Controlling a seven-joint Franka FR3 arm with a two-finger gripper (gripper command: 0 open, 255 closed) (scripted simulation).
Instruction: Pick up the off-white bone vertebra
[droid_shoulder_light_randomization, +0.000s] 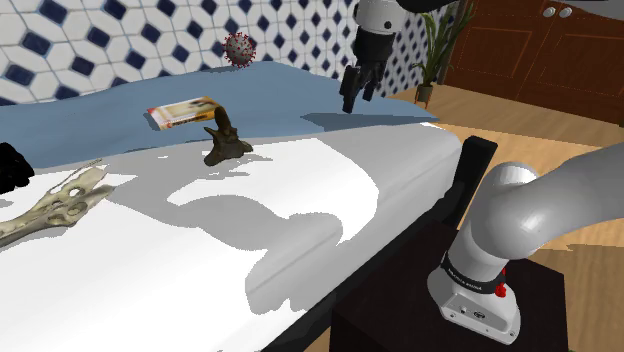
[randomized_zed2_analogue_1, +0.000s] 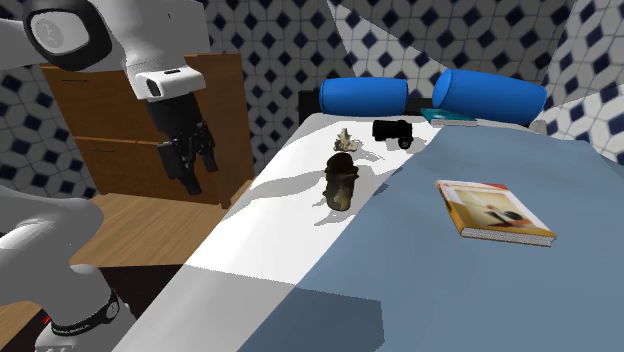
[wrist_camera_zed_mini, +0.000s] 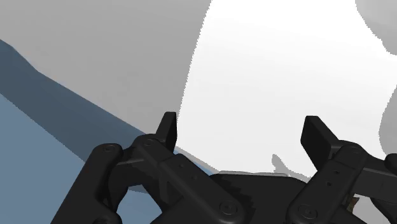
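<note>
Shoulder view: the gripper (droid_shoulder_light_randomization: 357, 97) hangs well apart from the off-white vertebra (droid_shoulder_light_randomization: 55, 205), which lies on the white sheet (droid_shoulder_light_randomization: 300, 175) at that view's left edge. Second exterior view: the vertebra (randomized_zed2_analogue_1: 347, 140) lies beyond a dark brown lump (randomized_zed2_analogue_1: 342, 182), near the blue pillows (randomized_zed2_analogue_1: 363, 97). Wrist view: the fingers (wrist_camera_zed_mini: 167, 127) stand apart over sheet and blue blanket (wrist_camera_zed_mini: 38, 127), clasping nothing.

Blue-diamond tiled walls (droid_shoulder_light_randomization: 100, 40), wooden floor (droid_shoulder_light_randomization: 545, 140), brown cabinet (droid_shoulder_light_randomization: 530, 50), bed (droid_shoulder_light_randomization: 330, 190)

sheet (droid_shoulder_light_randomization: 300, 185): white, smooth cloth | blanket (droid_shoulder_light_randomization: 290, 100): blue, matt cloth | cabinet (droid_shoulder_light_randomization: 520, 50): brown wood | floor (droid_shoulder_light_randomization: 560, 160): pale wood | wall (droid_shoulder_light_randomization: 100, 40): tiles | bone (droid_shoulder_light_randomization: 55, 207): off-white, rough | gripper (droid_shoulder_light_randomization: 357, 100): black, matt | arm (droid_shoulder_light_randomization: 530, 210): smooth, a bit shiny
</note>
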